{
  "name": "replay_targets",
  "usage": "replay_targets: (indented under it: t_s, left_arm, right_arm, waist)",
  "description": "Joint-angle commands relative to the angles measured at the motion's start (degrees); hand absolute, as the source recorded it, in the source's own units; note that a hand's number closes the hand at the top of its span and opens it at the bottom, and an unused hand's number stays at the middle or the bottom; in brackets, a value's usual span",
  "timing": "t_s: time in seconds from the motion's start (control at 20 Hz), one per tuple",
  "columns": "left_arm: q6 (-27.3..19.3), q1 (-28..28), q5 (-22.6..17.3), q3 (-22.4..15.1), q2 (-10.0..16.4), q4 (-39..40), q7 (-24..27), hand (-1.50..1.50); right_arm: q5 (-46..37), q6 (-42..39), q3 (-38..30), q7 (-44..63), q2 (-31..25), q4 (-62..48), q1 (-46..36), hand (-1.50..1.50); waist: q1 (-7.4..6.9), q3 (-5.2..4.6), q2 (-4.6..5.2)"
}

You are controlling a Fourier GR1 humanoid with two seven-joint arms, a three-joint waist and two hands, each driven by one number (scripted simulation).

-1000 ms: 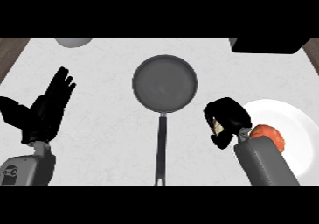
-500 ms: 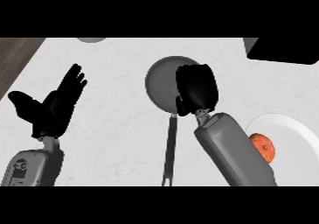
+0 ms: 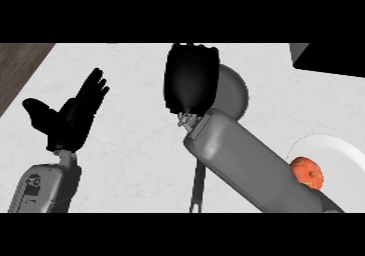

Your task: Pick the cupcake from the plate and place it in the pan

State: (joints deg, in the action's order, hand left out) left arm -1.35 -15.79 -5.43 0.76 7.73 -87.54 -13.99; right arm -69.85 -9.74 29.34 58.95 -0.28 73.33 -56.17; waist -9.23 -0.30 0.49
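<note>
My right hand (image 3: 191, 80) hangs over the pan (image 3: 237, 92), fingers curled under, carrying the cupcake out of sight beneath it. What sits on the plate (image 3: 344, 155), half hidden by my forearm, is a round red-orange fruit, so I'd say the pick is made. The visible part of the pan holds nothing. Left hand (image 3: 70, 115) rests open, left.
</note>
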Motion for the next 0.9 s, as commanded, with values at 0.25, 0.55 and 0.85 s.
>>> replay_targets:
  t_s: [0.25, 0.55, 0.85]
  left_arm:
    - [-2.6, -0.2, 1.4, 0.7, -1.5, 2.2, 2.1, 0.0]
    - [-2.2, 1.5, 0.0, 3.2, 0.8, 0.0, -0.1, 0.0]
    - [0.0, 3.9, -1.1, 5.5, 2.7, 0.7, 3.4, 0.0]
  right_arm:
    - [7.4, 9.7, 3.0, 15.4, 0.3, -9.2, -10.1, 1.5]
    - [6.8, 16.3, 1.5, 13.3, 0.2, -14.8, -11.5, 1.5]
    - [5.6, 27.2, -1.6, 3.9, 0.3, -22.9, -6.3, 1.5]
  waist:
    - [3.79, 0.15, 0.21]
    - [6.07, 0.24, -0.16]
    - [7.37, 0.26, -0.04]
